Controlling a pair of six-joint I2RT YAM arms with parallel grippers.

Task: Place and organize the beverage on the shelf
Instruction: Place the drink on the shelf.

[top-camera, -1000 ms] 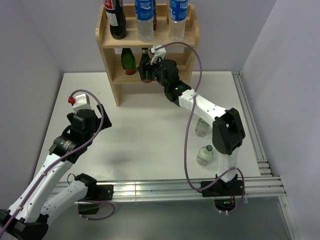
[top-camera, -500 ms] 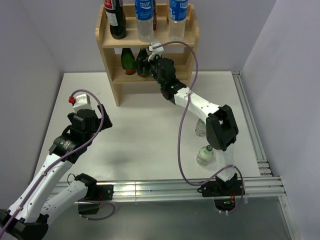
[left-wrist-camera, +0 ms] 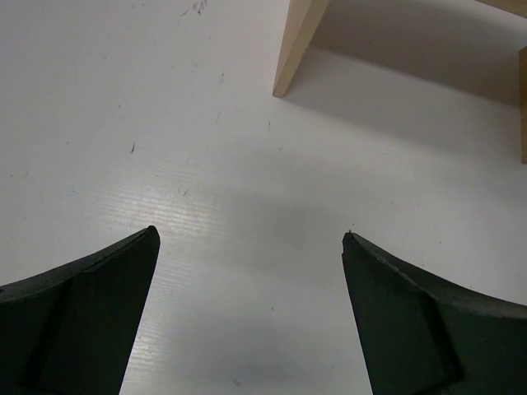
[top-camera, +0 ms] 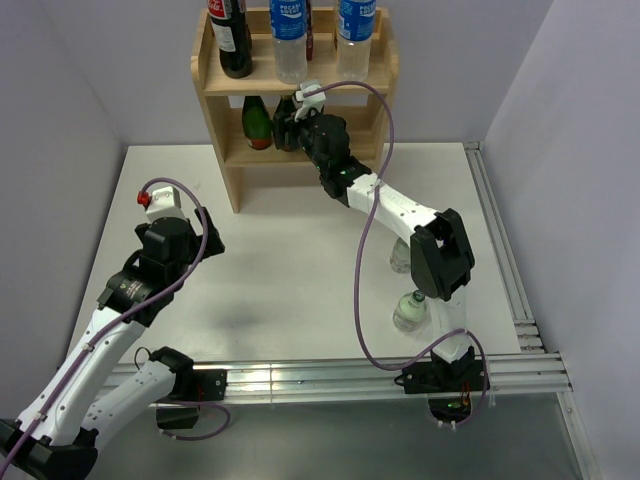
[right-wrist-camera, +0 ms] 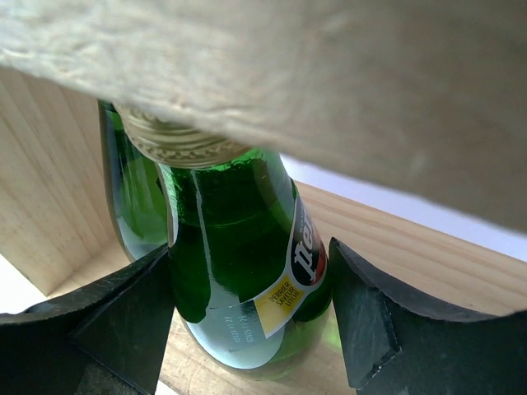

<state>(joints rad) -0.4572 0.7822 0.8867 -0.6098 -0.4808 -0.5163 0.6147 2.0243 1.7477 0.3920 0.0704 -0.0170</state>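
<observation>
While the left tool hangs wide open and empty over the white bench, the right tool is closed on a green Perrier bottle, one finger on either side. That bottle is inside the middle tier of the wooden shelf, just beside another green bottle.
</observation>
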